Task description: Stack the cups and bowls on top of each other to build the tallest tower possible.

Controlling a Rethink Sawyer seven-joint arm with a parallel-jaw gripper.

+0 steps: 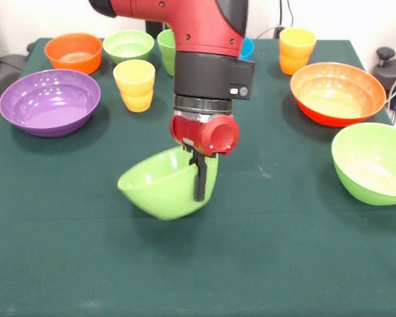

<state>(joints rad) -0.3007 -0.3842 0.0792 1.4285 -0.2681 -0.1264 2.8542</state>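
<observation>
The red and black arm comes straight down over the middle of the green table, wrist vertical, with the round red knuckle just above the gripper. The gripper is pinched closed on the rim of a big light green bowl: one black finger runs down the outside of the wall, and the other one seems to be inside the bowl, where I can't really see it. The bowl hangs tilted, its opening tipped up and away to the left, its rounded bottom low over the cloth with a shadow under it. I can't tell for sure if it touches the table or is just off it.

Around it: a purple bowl sits at the left, upright. Behind that there's a small orange bowl and a small light green bowl side by side. A yellow cup stands upright just in front of those. Another green thing and a bit of something blue peek out from behind the arm, mostly hidden. An orange-yellow cup stands upright at the back right. A large orange-red bowl sits on the right, and a second large light green bowl is near the right edge, closer to the camera. All of them are well apart from the held bowl, and nothing is stacked.
</observation>
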